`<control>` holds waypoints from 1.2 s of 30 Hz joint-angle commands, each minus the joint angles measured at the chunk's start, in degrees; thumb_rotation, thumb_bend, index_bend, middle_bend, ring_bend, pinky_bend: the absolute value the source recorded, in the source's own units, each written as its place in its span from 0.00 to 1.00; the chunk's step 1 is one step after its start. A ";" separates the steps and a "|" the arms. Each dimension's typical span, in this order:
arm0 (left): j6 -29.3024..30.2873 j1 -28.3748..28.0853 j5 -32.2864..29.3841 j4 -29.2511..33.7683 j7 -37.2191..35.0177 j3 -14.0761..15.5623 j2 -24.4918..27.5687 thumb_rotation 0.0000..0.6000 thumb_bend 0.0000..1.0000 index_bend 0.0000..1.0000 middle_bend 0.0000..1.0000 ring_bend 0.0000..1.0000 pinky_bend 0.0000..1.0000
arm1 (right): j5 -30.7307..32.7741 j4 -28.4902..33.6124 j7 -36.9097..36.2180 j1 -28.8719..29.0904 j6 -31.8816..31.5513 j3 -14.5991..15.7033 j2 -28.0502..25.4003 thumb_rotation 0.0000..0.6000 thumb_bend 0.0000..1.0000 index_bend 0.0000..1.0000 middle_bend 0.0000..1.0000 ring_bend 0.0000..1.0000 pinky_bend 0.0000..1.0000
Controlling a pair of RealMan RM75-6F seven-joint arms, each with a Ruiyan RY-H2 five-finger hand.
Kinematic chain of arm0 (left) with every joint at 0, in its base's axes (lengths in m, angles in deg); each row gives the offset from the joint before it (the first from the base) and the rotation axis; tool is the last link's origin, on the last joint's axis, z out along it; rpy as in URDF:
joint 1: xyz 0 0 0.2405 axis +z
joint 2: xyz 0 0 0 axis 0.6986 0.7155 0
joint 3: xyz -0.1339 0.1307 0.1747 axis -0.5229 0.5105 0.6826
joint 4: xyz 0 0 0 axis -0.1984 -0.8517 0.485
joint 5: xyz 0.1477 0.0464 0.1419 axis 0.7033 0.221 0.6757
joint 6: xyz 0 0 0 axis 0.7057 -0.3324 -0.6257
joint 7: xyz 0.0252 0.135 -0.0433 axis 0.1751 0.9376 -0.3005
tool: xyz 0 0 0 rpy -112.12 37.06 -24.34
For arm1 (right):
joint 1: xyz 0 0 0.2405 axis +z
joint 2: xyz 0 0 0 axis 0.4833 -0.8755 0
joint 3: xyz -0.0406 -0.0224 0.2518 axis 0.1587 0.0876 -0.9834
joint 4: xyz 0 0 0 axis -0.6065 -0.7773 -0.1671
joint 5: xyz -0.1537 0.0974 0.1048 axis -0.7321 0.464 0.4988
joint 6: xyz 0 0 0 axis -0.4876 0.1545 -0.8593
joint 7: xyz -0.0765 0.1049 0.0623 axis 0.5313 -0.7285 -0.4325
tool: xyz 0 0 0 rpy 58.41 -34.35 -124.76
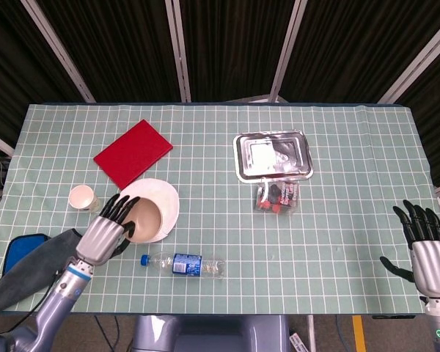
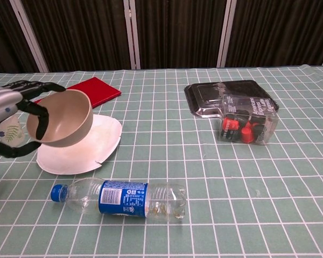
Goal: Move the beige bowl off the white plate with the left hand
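Note:
My left hand (image 1: 104, 235) (image 2: 11, 121) grips the beige bowl (image 1: 145, 219) (image 2: 62, 119) by its rim and holds it lifted and tilted above the near left part of the white plate (image 1: 163, 199) (image 2: 99, 145). The bowl's opening faces the camera. The plate lies on the checked cloth, left of centre. My right hand (image 1: 427, 251) hovers at the table's near right corner with fingers spread and nothing in it; the chest view does not show it.
A water bottle (image 1: 182, 265) (image 2: 121, 199) lies on its side just in front of the plate. A red book (image 1: 133, 152) sits behind it, a paper cup (image 1: 81, 197) to its left. A clear box with red pieces (image 1: 277, 195) and its lid (image 1: 271, 155) lie mid-table.

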 commanded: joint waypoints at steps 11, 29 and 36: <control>1.69 5.61 10.66 2.69 -0.35 12.33 5.21 1.00 0.56 0.75 0.04 0.00 0.00 | 0.60 0.53 -0.89 -0.27 -0.38 -0.41 -0.61 1.00 0.03 0.08 0.00 0.00 0.00; -0.44 9.82 8.76 -4.95 -1.87 13.78 6.24 1.00 0.56 0.67 0.00 0.00 0.00 | 0.21 1.08 -0.17 -0.16 0.37 0.11 -0.51 1.00 0.03 0.09 0.00 0.00 0.00; -0.39 10.67 8.33 -5.80 -0.92 12.68 5.92 1.00 0.28 0.34 0.00 0.00 0.00 | 0.41 1.15 -0.30 -0.12 0.62 0.08 -0.62 1.00 0.03 0.11 0.00 0.00 0.00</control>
